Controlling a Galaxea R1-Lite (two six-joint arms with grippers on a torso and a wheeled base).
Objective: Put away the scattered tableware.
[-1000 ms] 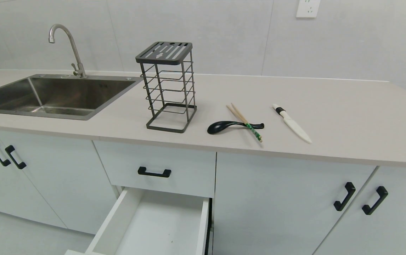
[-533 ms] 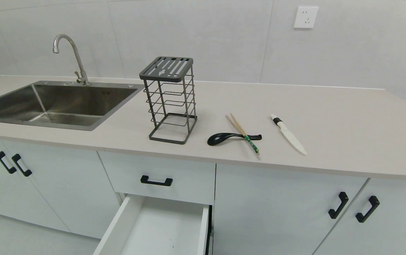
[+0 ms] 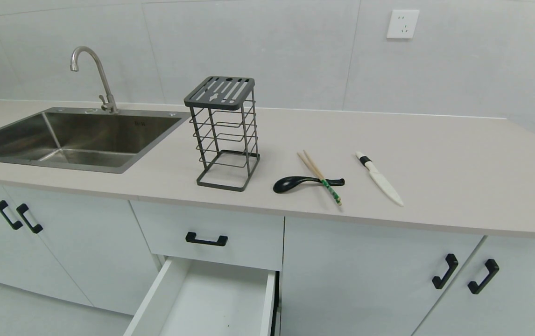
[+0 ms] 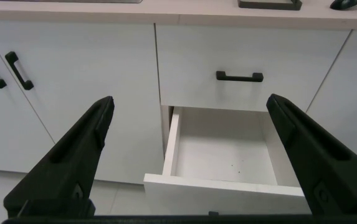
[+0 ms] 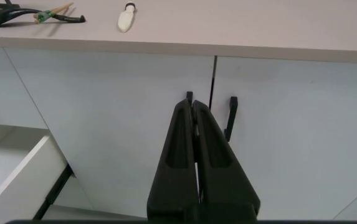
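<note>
Tableware (image 3: 337,181) lies scattered on the desk (image 3: 459,154), right of the wire rack (image 3: 223,135): chopsticks (image 3: 320,176) crossing a black spoon (image 3: 288,184), and a white knife (image 3: 380,179) just beside them. The left fingers (image 4: 72,155) are spread wide and empty before the open drawer (image 3: 211,303). The right fingers (image 5: 181,149) are pressed together, empty, low by the cupboard doors. The chopsticks are probably best lifted first, since they rest on the spoon. The right fingers should open before descending and pinch low against the desk.
</note>
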